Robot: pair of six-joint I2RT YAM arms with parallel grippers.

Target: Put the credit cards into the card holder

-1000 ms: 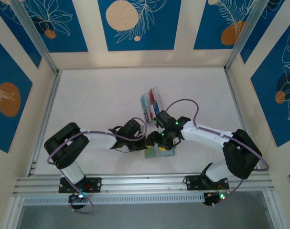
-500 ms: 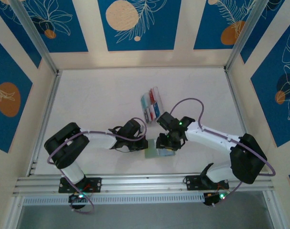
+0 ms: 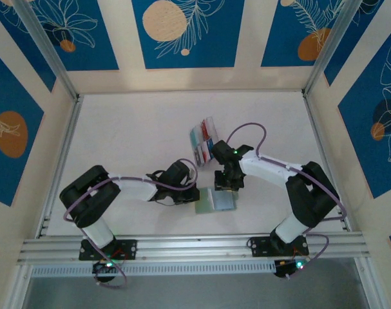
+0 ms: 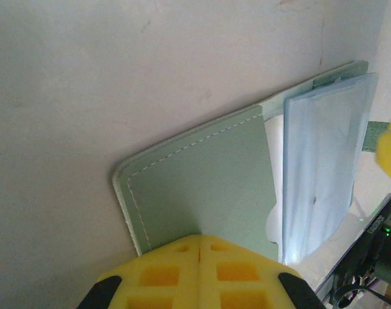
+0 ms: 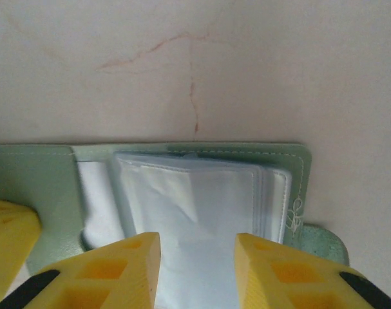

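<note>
Presently the card holder [image 3: 219, 201] lies opened flat close to the near edge of the tabletop [image 3: 131, 129], about midway along that edge. Its clear sleeves [image 5: 201, 193] face up and are empty.

The left gripper [image 3: 190, 193] has its fingers together on the outer edge of the holder's left cover [image 4: 201, 187]. It appears to pinch that edge and keep the holder spread.

Change noted over the last second: the right gripper [image 3: 226, 183] was down over the sleeves with its fingers wider. It has since drawn back toward the far side of the holder and narrowed its fingers. In the right wrist view they are apart [image 5: 198, 248] with nothing between them, and the sleeves lie below.

The credit cards [image 3: 203, 138] sit bunched together nearer the middle of the tabletop, just beyond the right gripper and apart from the holder. None is in a sleeve.

Assessment: the opening of the holder looks unfinished, and the right arm seems to be reaching down to the sleeves. Insertion has not begun. The next move calls for turning the clear sleeves with the right gripper, and the left hold must not slip, or the cover may fold back over the sleeves.
</note>
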